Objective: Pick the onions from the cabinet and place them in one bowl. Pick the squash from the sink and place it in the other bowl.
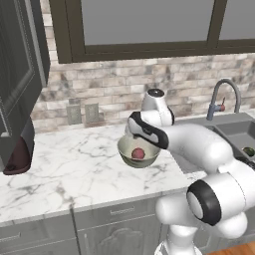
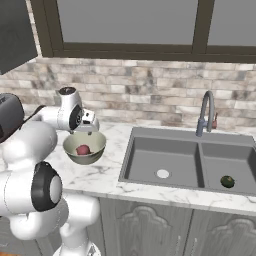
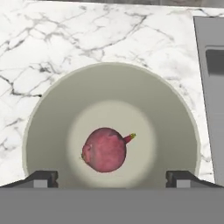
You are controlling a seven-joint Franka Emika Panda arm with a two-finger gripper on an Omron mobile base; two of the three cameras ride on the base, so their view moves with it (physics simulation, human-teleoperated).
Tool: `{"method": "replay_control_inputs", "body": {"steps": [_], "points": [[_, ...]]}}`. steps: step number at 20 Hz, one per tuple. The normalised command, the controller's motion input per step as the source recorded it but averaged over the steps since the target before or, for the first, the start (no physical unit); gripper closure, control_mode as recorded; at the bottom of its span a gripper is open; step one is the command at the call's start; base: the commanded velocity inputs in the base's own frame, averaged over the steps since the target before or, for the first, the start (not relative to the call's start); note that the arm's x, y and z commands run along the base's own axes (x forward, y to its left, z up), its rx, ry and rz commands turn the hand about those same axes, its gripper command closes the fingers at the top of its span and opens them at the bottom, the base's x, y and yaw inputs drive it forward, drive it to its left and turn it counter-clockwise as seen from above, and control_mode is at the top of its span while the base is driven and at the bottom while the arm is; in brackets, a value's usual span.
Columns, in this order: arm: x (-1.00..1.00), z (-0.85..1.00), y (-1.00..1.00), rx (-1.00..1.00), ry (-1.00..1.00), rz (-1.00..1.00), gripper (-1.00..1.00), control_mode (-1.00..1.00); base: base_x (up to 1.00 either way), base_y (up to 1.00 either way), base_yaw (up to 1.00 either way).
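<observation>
Red onion in the bowl

The gripper, jaws wide and empty, hovers above the bowl holding the reddish-purple onion; the squash lies in the sink's right basin.

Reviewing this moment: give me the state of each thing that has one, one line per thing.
Reddish-purple onion: lying loose in the bowl.
Bowl: upright on the counter, holding one onion.
Gripper: open, above the bowl, holding nothing.
Squash: in the sink's right basin.
Cabinet door: open.

Arm covers the bowl rim at 1 o'clock; squash is cut by the frame edge at 3 o'clock.
</observation>
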Motion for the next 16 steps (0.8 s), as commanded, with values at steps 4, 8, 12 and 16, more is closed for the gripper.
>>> {"method": "replay_control_inputs", "body": {"steps": [4, 8, 12, 16], "points": [[-0.55, 0.64, 0.08, 0.0, 0.04, 0.02, -1.0, -1.0, 0.0, 0.0, 0.0], [-0.72, 0.17, -0.01, 0.0, -0.08, 0.04, -1.0, -1.0, 0.0, 0.0, 0.0], [-0.65, 0.0, 0.08, -0.08, -0.18, 0.06, -1.0, -1.0, 0.0, 0.0, 0.0], [-0.4, 0.04, 0.09, -0.07, -0.18, 0.02, -1.0, -1.0, 0.0, 0.0, 0.0]]}}
